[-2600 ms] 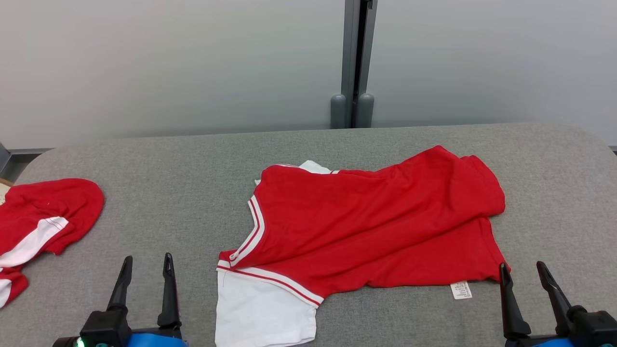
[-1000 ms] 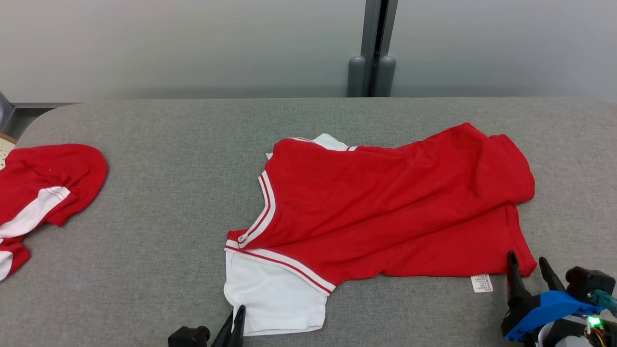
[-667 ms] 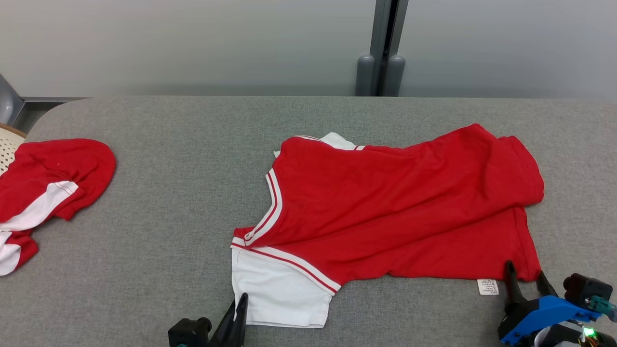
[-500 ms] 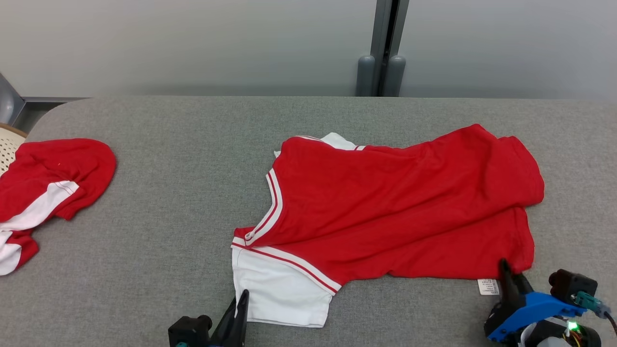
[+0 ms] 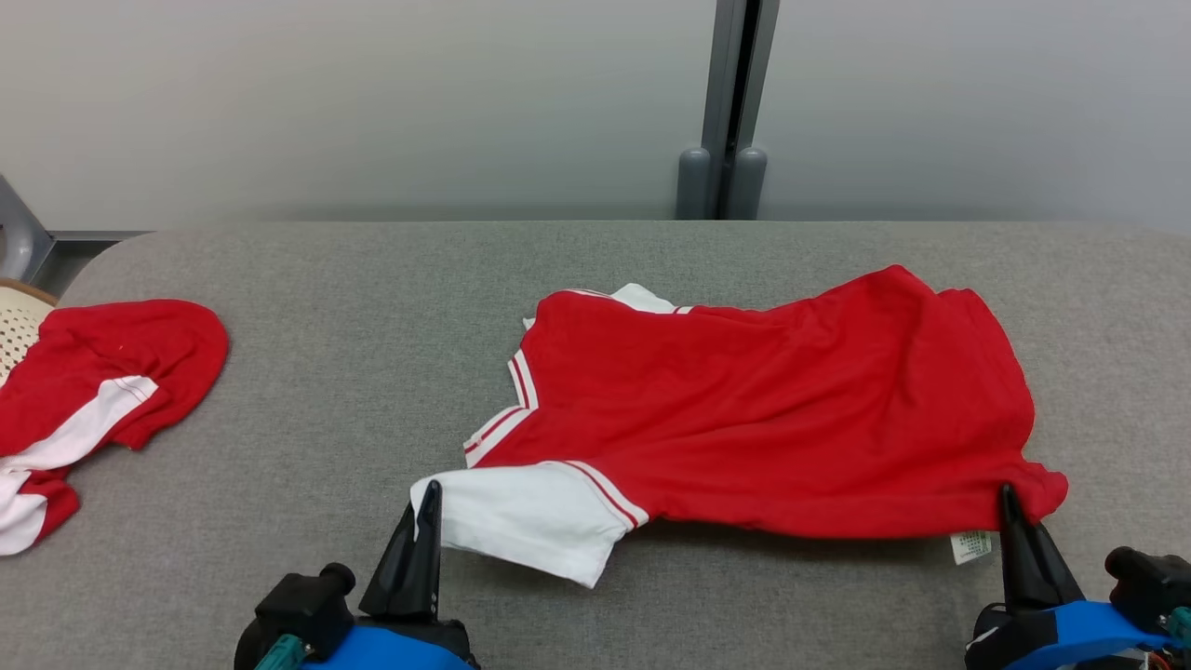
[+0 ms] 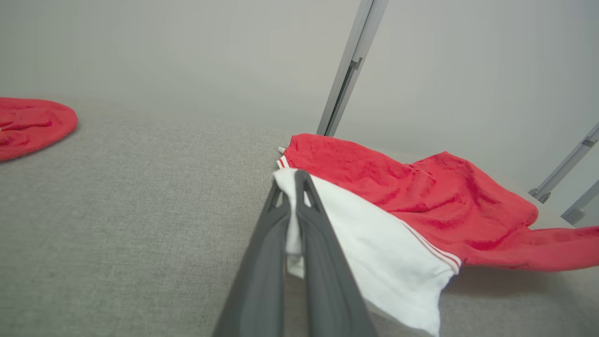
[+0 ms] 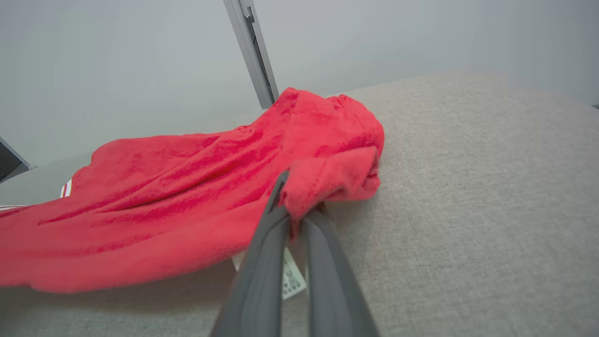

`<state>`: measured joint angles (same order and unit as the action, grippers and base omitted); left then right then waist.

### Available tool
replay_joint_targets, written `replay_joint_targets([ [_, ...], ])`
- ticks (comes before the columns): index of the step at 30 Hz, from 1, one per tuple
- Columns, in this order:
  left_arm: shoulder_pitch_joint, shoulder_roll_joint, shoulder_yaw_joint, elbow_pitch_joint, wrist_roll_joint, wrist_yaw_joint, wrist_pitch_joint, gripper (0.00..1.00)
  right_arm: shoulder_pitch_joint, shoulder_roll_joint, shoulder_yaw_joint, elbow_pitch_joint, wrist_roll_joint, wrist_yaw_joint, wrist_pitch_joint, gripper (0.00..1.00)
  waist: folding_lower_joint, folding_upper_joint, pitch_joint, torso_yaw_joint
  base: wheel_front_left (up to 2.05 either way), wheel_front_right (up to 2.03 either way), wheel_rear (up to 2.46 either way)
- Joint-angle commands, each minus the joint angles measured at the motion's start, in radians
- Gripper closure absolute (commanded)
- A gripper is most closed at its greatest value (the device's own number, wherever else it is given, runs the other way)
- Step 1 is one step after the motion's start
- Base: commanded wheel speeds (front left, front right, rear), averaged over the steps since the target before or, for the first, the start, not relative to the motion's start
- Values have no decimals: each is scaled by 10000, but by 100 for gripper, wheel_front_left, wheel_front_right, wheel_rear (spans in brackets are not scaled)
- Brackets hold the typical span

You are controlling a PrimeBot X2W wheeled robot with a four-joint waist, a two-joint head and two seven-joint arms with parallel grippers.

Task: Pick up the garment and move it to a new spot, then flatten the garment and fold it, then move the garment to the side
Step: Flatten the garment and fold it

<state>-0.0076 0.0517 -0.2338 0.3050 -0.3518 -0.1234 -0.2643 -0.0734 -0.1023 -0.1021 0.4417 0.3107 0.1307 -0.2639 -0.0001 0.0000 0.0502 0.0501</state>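
Note:
The garment [image 5: 763, 409] is a red shirt with a white sleeve and white-striped trim, spread across the grey table. My left gripper [image 5: 428, 502] is shut on the corner of the white sleeve [image 6: 374, 262], which shows pinched between the fingers [image 6: 318, 262] in the left wrist view. My right gripper [image 5: 1010, 507] is shut on the red hem corner [image 7: 327, 180] at the shirt's near right end, beside the white care label [image 5: 970, 546]. The near edge of the garment [image 7: 164, 201] hangs lifted off the table between the two grips.
A second red and white garment [image 5: 88, 400] lies bunched at the table's left edge, beside a pale perforated object [image 5: 17, 330]. The grey felt table [image 5: 326, 298] runs back to a pale wall with a grey post [image 5: 730, 102].
My right gripper closed on the red hem corner. Both grippers have risen and lifted the shirt's near edge, so the sleeve and hem hang off the table. The head view shifted too.

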Motion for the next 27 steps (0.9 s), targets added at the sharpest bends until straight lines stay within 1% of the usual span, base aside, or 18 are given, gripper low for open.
replay_joint_targets([
  [1, 46, 63, 51, -229, 99, -19, -3, 100, 156, -67, 103, -303, 55, 1, -7, 100, 1, 0, -17, -65, 0, 0, 0],
  [4, -18, 255, 191, -1127, 142, -48, -1, 100, 475, -293, 277, -1615, 88, -1, -8, 100, 1, 0, 47, -214, 0, 0, 0],
  [7, -558, 568, 129, -1797, 251, -73, -3, 100, 222, -429, 423, -2621, 68, 1, -5, 100, 1, 0, 271, -346, 0, 0, 0],
  [10, -1509, 956, 94, -2119, 96, -91, 114, 100, -688, -684, 719, -3292, 105, 1, -8, 100, 1, 0, 571, -472, 0, 0, 0],
  [11, -1959, 1033, 148, -2182, -74, -86, 192, 100, -1061, -746, 847, -3320, 159, 1, 63, 100, 1, 0, 722, -538, 0, 0, 0],
  [13, -2986, 1017, 175, -2177, -657, -91, 436, 100, -2044, -906, 1001, -3343, 320, 1, 132, 100, 1, 0, 1031, -582, 0, 0, 0],
  [14, -3550, 1043, 164, -2088, -993, -93, 591, 100, -2592, -1028, 1100, -3229, 327, 1, 260, 100, 1, 0, 1186, -595, 0, 0, 0],
  [15, -4121, 945, 230, -1948, -1606, -95, 763, 100, -3174, -1077, 1186, -3175, 432, 1, 297, 100, 1, 0, 1346, -589, 0, 0, 0],
  [16, -4749, 1012, 341, -1769, -1965, -94, 960, 100, -3793, -1114, 1265, -3115, 546, 1, 383, 100, 1, 0, 1549, -591, 0, 0, 0],
  [17, -5435, 1201, 432, -1592, -2106, -95, 1030, 100, -4373, -1202, 1345, -2934, 604, 1, 524, 100, 1, 0, 1752, -627, 0, 0, 0],
  [19, -6800, 1220, 569, -1074, -2615, -94, 1320, 100, -5774, -1396, 1414, -2569, 643, -1, 677, 100, 1, 0, 2271, -692, 0, 0, 0],
  [23, -9837, 1745, 246, -191, -2562, -82, 1812, 100, -8801, -1468, 1540, -1055, 1094, 1, 1240, 100, 1, 0, 3483, -905, 0, 0, 0],
  [25, -11386, 1715, 408, 514, -2762, -71, 2037, 100, -10427, -1465, 1443, -90, 1305, 1, 1500, 100, 1, 0, 4036, -969, 0, 0, 0],
  [27, -12970, 1779, 449, 1262, -2677, -70, 2130, 100, -12004, -1416, 1432, 832, 1360, 1, 1603, 100, 1, 0, 4526, -1068, 0, 0, 0],
])
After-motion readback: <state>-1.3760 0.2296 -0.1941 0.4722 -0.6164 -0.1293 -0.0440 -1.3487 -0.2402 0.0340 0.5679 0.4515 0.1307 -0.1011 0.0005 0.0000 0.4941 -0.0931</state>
